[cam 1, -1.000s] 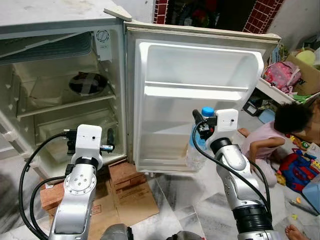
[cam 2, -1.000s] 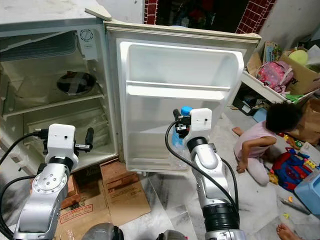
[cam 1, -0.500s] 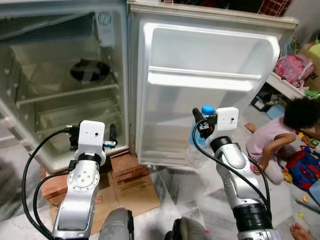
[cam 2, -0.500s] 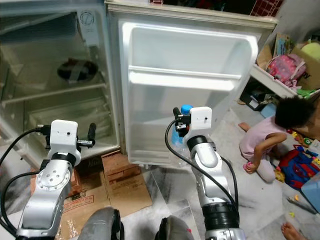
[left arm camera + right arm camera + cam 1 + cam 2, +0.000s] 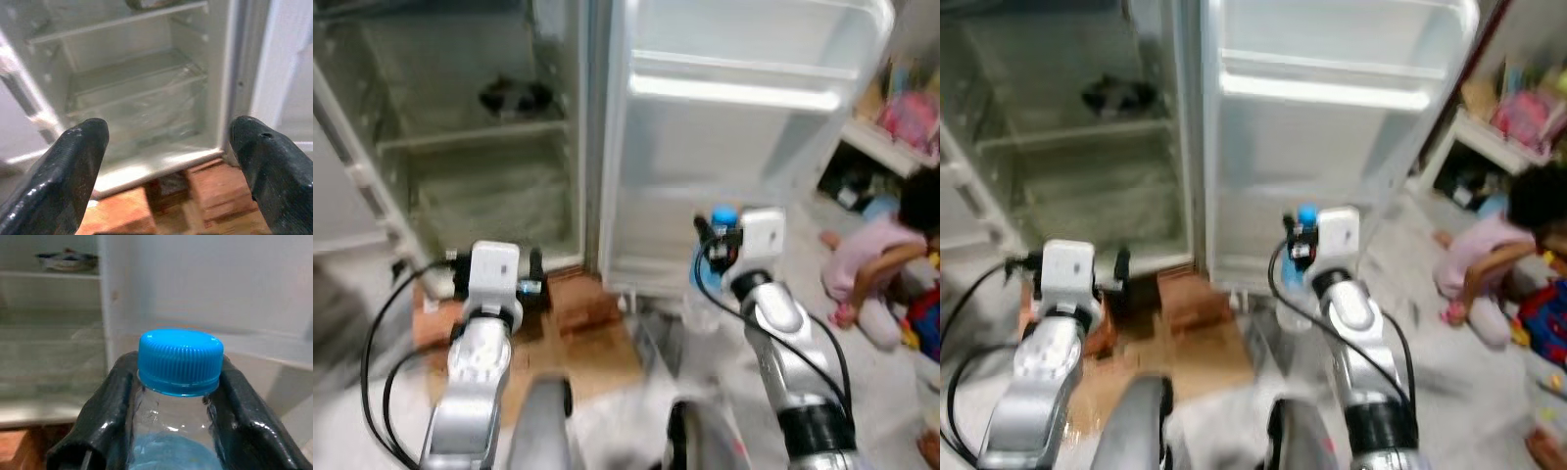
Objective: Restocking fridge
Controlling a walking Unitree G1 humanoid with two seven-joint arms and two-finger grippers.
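Head views were motion-blurred. Nearest the camera, the right gripper (image 5: 178,401) was clamped on the neck of a clear water bottle (image 5: 705,284), one black finger (image 5: 105,416) on each side just under the blue cap (image 5: 180,360). The bottle was upright, held off the floor in front of the lower part of the open fridge door (image 5: 744,147) (blue-tinted contents visible below the neck in the right wrist view).

The left gripper (image 5: 171,161) was empty, its fingers (image 5: 63,171) spread wide, raised before the bottom of the open fridge compartment (image 5: 480,166). Below it, the fridge stood on reddish bricks (image 5: 215,188), with flattened cardboard (image 5: 587,343) on the floor in front of them.

Farther in, the compartment held a clear bottom drawer (image 5: 137,112) and a shelf (image 5: 475,137) above it, with a dark item (image 5: 514,96) on that shelf, too blurred to identify. The door's white inner liner had a horizontal door rack (image 5: 734,90) across it.

Off to the robot's right, a person (image 5: 891,264) in pink was on the floor, near shelving with coloured clutter (image 5: 906,117).
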